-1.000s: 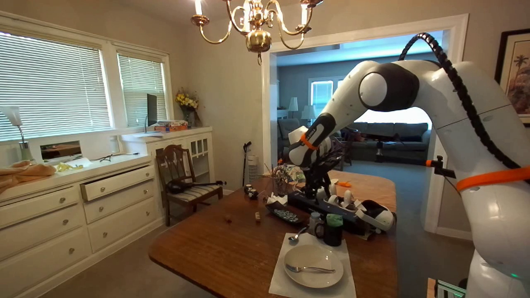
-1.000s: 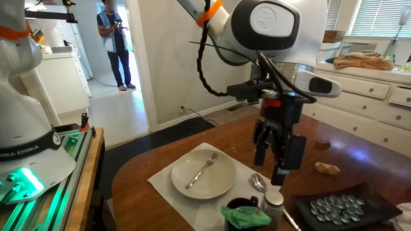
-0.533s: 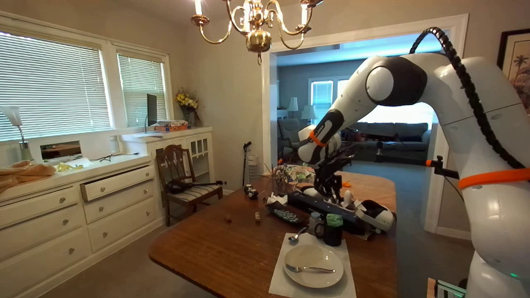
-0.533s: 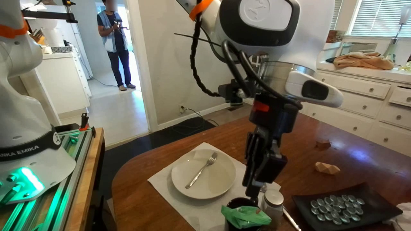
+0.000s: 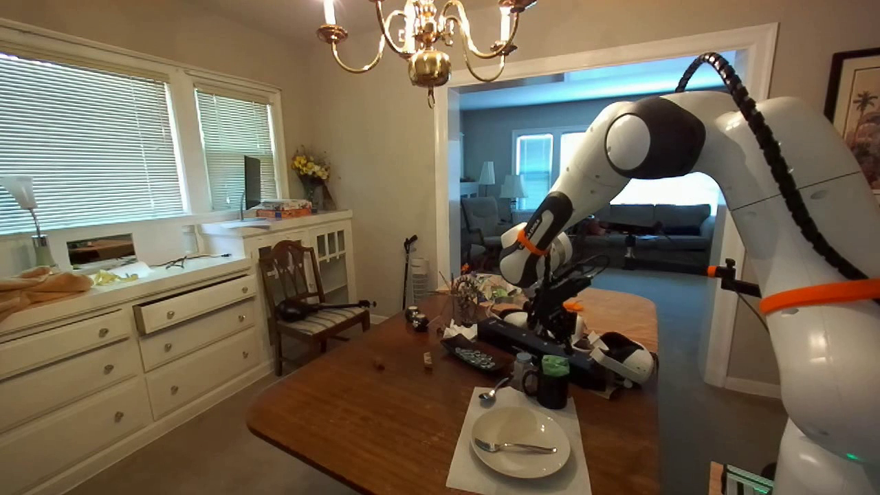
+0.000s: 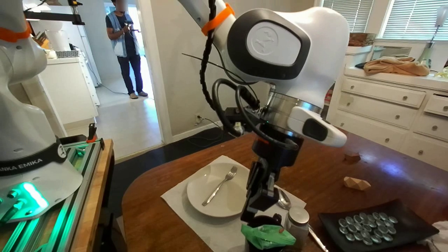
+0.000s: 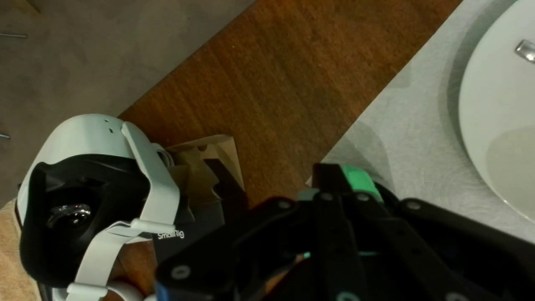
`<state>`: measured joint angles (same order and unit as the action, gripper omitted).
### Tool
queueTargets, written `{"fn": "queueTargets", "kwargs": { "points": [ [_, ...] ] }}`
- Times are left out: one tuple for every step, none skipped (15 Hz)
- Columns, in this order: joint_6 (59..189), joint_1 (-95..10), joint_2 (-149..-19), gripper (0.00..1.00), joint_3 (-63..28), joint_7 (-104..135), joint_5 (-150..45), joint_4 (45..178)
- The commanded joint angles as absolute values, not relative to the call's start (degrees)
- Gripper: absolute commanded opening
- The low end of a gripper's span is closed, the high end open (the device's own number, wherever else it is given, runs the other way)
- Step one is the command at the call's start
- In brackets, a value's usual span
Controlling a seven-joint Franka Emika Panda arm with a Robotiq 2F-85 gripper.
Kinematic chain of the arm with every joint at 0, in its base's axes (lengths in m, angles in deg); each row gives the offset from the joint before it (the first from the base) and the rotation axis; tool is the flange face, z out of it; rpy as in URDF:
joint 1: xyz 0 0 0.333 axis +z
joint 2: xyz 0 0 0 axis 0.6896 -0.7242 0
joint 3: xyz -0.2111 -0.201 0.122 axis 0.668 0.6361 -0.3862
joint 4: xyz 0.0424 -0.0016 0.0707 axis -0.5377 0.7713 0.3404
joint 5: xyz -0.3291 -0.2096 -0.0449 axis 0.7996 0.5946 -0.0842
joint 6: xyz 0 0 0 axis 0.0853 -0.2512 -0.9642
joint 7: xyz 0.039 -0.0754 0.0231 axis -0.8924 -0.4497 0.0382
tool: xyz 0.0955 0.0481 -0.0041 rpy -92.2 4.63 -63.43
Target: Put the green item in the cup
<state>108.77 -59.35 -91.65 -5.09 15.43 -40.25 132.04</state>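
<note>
A crumpled green item point(image 5: 555, 365) rests in the mouth of the black cup point(image 5: 552, 393), partly sticking out over the rim. It shows as a bright packet, the green item point(image 6: 267, 236), in an exterior view, covering much of the cup point(image 6: 260, 221). My gripper point(image 6: 247, 217) is shut, tilted, with its fingertips close by the cup's rim; whether they touch it I cannot tell. From the wrist, the gripper point(image 7: 331, 177) hides part of the green item point(image 7: 360, 182), and nothing shows held between its fingers.
A white plate point(image 6: 217, 196) with a fork sits on a paper mat. Beside the cup stand a glass shaker point(image 6: 298, 218) and a spoon point(image 6: 282, 199). A black tray point(image 6: 402, 213) holds glass beads. A white headset point(image 7: 96, 138) and a box point(image 7: 209, 167) lie near the table edge.
The gripper has gone from open to shut. It has tilted and moved from above the spoon to beside the cup. The green item and the cup look unmoved.
</note>
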Motion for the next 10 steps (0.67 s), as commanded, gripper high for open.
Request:
{"fn": "queueTargets", "kwargs": {
  "points": [
    [109.7, -59.5, -94.3, 0.0, -5.4, 13.9, -41.9, 130.8],
    [109.7, -59.5, -94.9, 0.0, -5.4, 13.6, -42.1, 130.4],
    [109.7, -59.6, -95.6, 0.0, -5.5, 13.4, -42.3, 130.0],
    [109.8, -59.6, -96.4, 0.0, -5.4, 13.2, -42.5, 129.5],
    [109.6, -59.7, -97.2, 0.0, -5.4, 13.2, -42.6, 128.6],
    [109.3, -59.8, -98.0, 0.0, -5.3, 13.1, -42.7, 127.8],
    [109.4, -59.9, -99.0, 0.0, -5.3, 13.0, -42.9, 126.7],
    [109.2, -60.0, -99.9, 0.0, -5.3, 13.0, -42.8, 125.4],
    [109.3, -60.1, -100.9, 0.0, -5.4, 13.0, -42.9, 124.3],
    [109.2, -60.0, -102.0, 0.0, -5.6, 13.0, -43.1, 122.9]
  ]
}}
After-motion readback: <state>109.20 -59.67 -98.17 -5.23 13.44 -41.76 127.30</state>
